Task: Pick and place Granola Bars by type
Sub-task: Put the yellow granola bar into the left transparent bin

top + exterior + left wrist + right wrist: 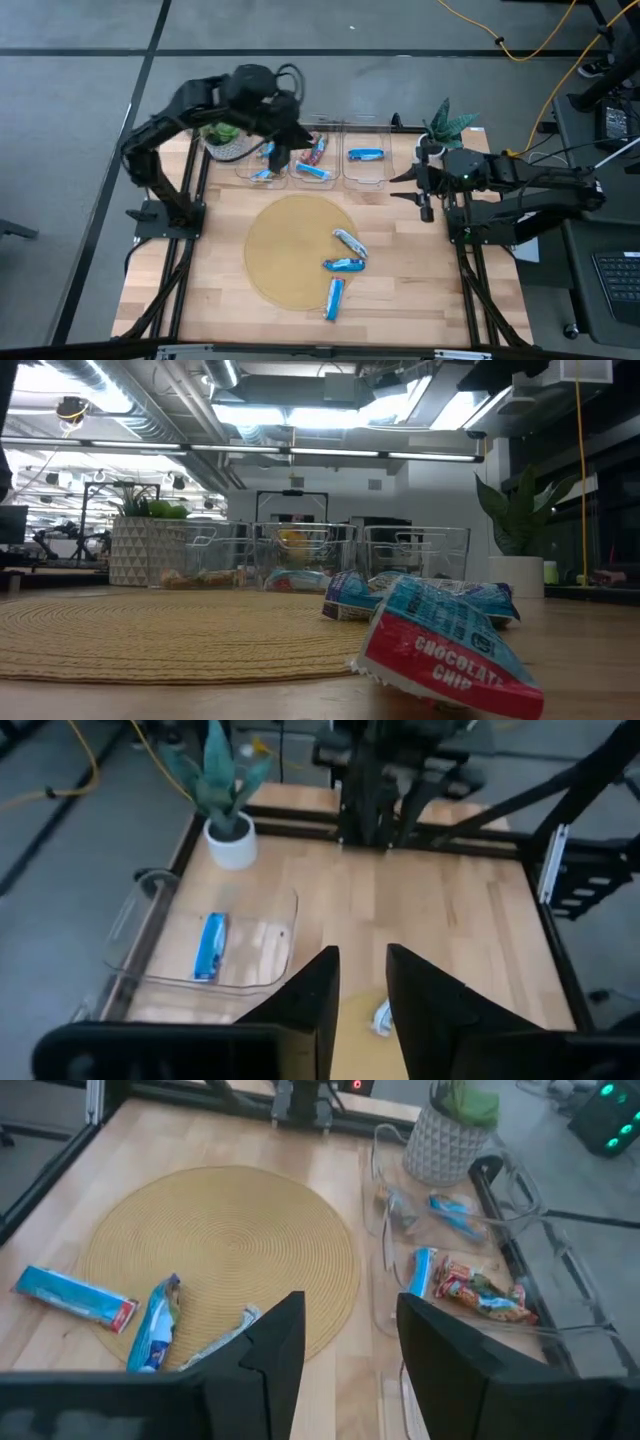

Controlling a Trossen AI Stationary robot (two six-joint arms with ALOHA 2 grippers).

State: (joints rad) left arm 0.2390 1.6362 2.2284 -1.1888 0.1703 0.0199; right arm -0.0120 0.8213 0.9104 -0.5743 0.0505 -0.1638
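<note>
Our left gripper (pixel 280 158) hovers above the bins (pixel 312 160), fingers apart and empty. Three bars (pixel 345 265) lie on the mat (pixel 285 235); next we reach there. The right gripper (pixel 424 190) waits beside the mat, open and empty.

an open lab: exposed ceiling ducts (pixel 150 400), strip lights (pixel 330 453), yellow floor cables (pixel 520 45).

A round woven mat (pixel 296 248) lies before three clear bins (pixel 366 163) (potted plants (pixel 446 122) flank them).
</note>
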